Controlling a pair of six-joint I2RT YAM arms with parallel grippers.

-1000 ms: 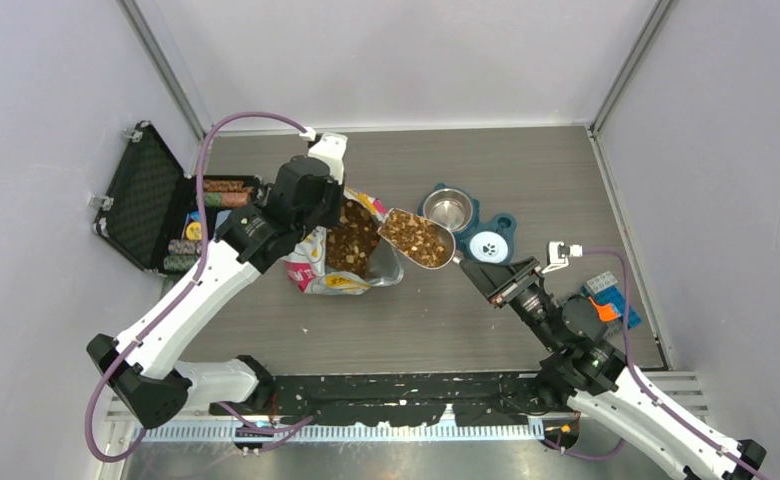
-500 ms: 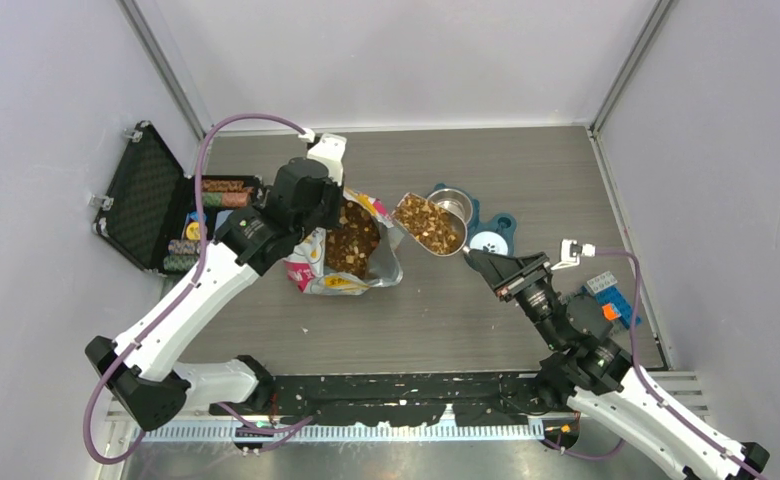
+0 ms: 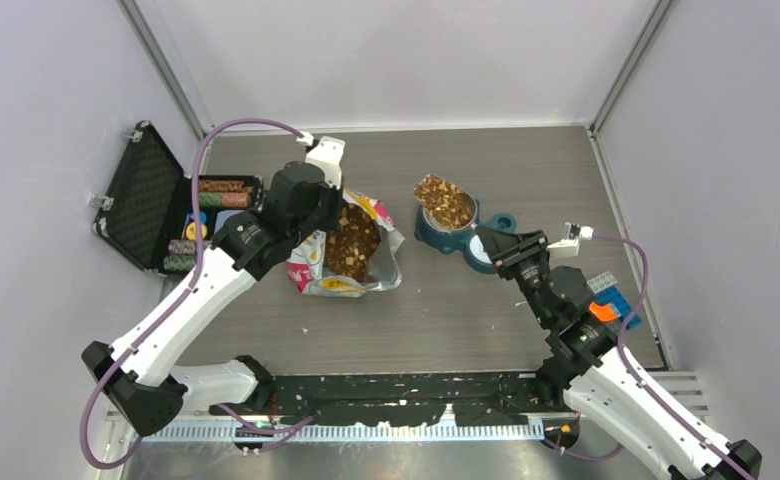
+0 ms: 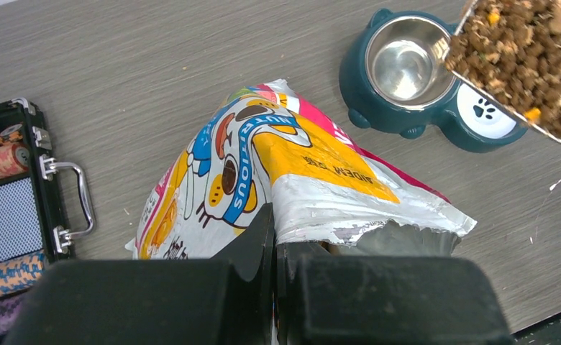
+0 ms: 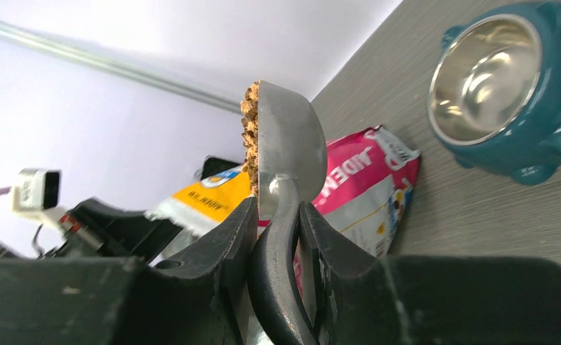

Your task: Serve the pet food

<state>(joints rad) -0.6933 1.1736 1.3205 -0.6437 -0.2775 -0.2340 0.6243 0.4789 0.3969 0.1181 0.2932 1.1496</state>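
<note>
Bright, even lighting; soft shadows, sharp views, near end effectors blurred.

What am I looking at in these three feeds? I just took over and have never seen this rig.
Two white robot arms are bolted at the near edge of a table. The wide picture looks down from above. The other two come from a camera on each wrist. The left gripper pinches the rim of an open food bag. The right gripper grips the handle of a metal scoop heaped with pet food, held above a teal feeder whose steel bowl is empty. An open case of poker chips sits at the left.
</note>
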